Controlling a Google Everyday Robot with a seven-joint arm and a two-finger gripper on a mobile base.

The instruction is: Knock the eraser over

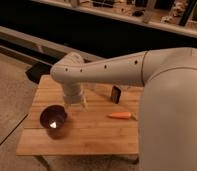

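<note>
The eraser [115, 94] is a small dark slab standing upright near the back of the wooden table [92, 135], right of centre. My gripper [76, 103] hangs down from the white arm over the table's left middle, left of the eraser and apart from it, just above and right of the dark bowl [54, 121].
An orange carrot [120, 115] lies on the table in front of the eraser. The dark bowl sits at the front left. My white arm [142, 70] crosses above the table's back right. A dark ledge and shelving run behind the table.
</note>
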